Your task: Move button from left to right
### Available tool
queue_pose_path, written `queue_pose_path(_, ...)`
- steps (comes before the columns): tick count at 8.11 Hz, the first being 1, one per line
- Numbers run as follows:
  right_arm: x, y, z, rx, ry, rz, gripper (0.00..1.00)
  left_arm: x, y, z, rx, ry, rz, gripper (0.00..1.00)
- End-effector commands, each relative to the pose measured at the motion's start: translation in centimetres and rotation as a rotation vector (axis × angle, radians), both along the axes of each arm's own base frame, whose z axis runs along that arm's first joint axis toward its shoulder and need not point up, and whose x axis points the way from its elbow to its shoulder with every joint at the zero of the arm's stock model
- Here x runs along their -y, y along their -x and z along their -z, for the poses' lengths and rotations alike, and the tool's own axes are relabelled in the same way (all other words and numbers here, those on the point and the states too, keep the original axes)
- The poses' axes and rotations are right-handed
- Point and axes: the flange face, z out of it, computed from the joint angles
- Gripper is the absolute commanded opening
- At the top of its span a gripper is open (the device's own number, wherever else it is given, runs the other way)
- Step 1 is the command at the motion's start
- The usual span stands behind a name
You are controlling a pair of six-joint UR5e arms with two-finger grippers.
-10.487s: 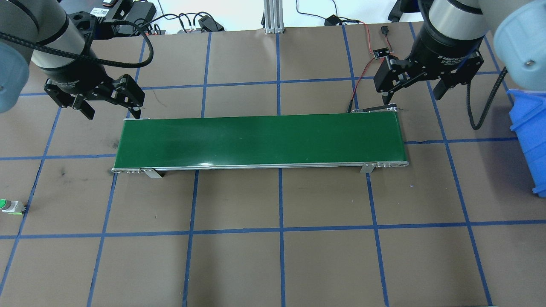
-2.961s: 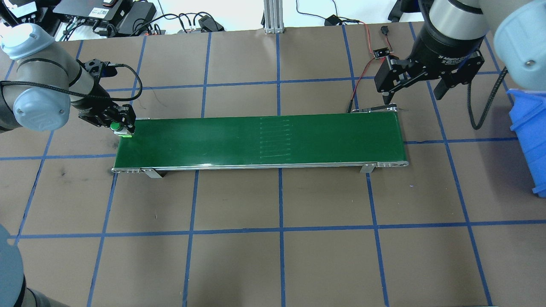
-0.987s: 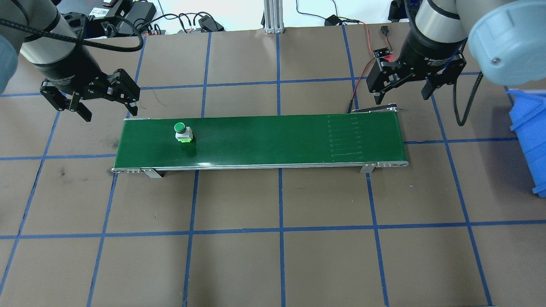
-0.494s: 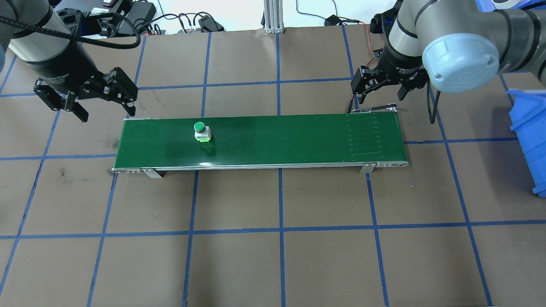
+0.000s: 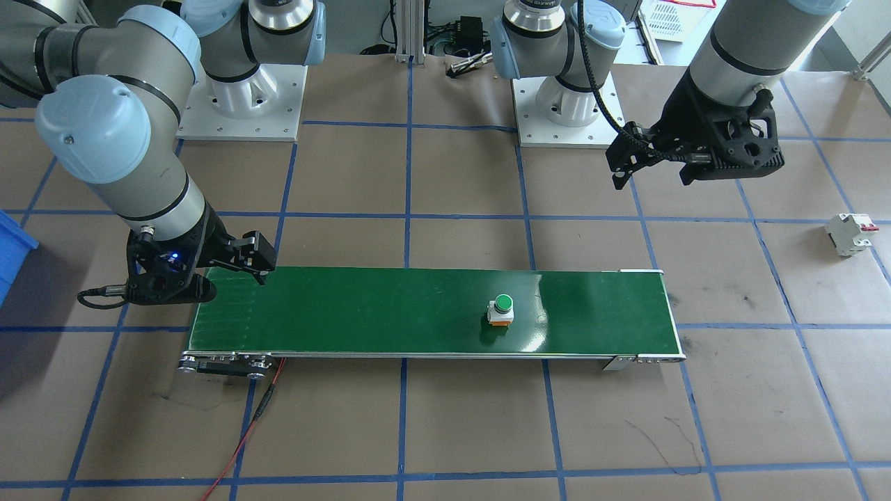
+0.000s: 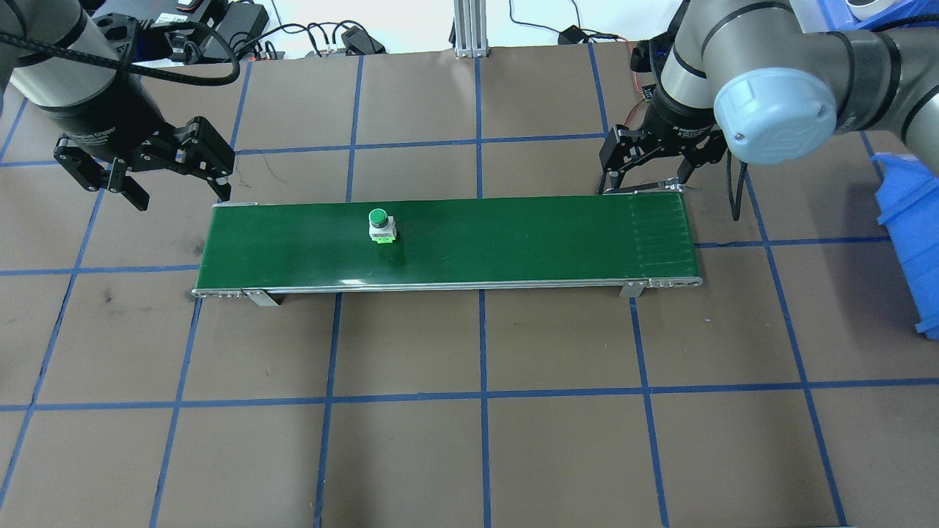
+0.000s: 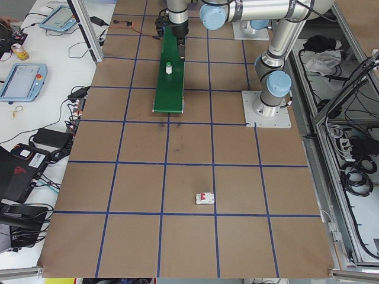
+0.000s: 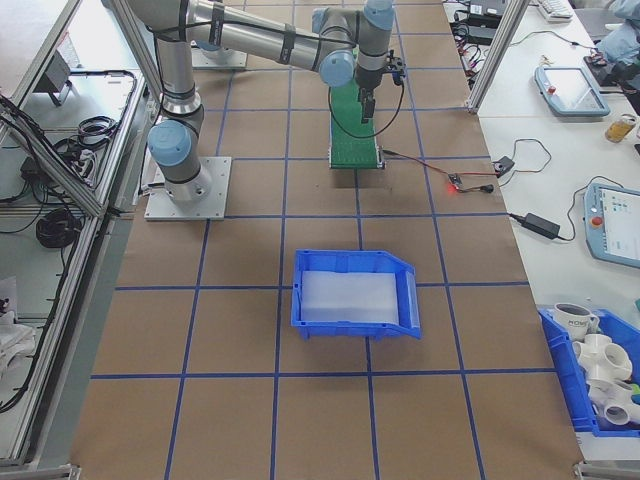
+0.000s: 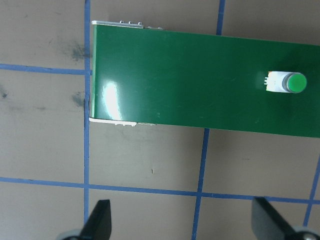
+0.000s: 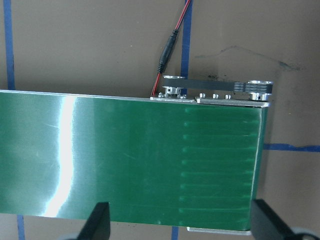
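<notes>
since released, button (image 6: 380, 225) farther along belt (image 6: 513, 242)

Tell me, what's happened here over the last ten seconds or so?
The button began on the table by the robot's left. The left gripper picked it up, set it on the green belt's left end and let go, then drew back open. The button has since ridden rightward along the belt. The right gripper moved to the belt's right end, open. The blue bin stayed put.
</notes>
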Motion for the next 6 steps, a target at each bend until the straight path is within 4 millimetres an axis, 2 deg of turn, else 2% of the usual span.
queue_pose_path(1,0.3,3.0,2.0,0.117,-0.036,0.055,1.0,0.1,0.0,0.0,-0.002,0.003,0.002,1.0)
queue_pose_path(2,0.4,5.2,2.3,0.168,-0.027,0.036,1.0,0.1,0.0,0.0,-0.002,0.003,0.002,1.0)
queue_pose_path(3,0.7,5.8,2.2,0.177,0.001,0.019,1.0,0.1,0.0,0.0,-0.003,0.003,0.002,1.0)
queue_pose_path(5,0.6,5.8,2.6,0.177,0.02,0.034,0.98,0.1,0.0,-0.1,-0.003,0.006,0.002,1.0)
queue_pose_path(6,0.7,5.5,2.5,0.204,0.02,0.131,0.92,0.1,0.1,0.0,-0.006,0.005,0.0,1.0)
